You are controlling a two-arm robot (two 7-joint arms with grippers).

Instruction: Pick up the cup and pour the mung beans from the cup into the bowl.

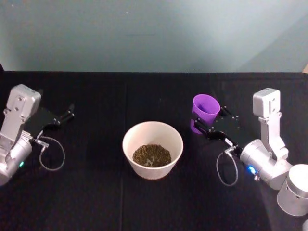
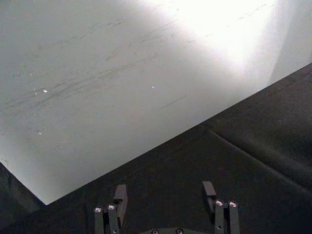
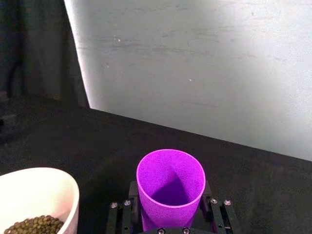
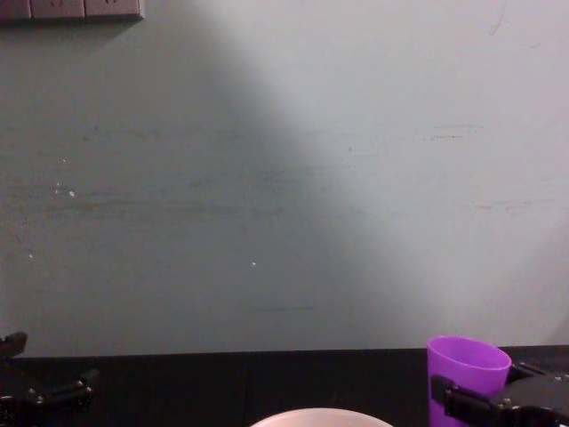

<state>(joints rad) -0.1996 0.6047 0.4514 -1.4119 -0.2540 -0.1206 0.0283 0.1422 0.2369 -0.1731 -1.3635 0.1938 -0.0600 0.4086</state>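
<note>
The purple cup (image 1: 206, 108) stands upright to the right of the bowl (image 1: 130, 144), and its inside looks empty in the right wrist view (image 3: 170, 180). My right gripper (image 1: 208, 119) is shut on the cup, one finger pressed against each side (image 3: 170, 197). The mung beans (image 1: 151, 155) lie in a heap at the bottom of the pale bowl (image 3: 48, 187), where a few beans (image 3: 34, 225) show. The chest view catches the cup (image 4: 468, 360), the right gripper (image 4: 484, 389) and the bowl's rim (image 4: 320, 416). My left gripper (image 1: 67, 115) hovers open at the far left, with nothing between its fingers (image 2: 165, 195).
A black cloth covers the table (image 1: 96, 202), which ends at a pale wall (image 1: 154, 33) behind. Loose cable loops hang from both wrists (image 1: 50, 154) (image 1: 227, 168).
</note>
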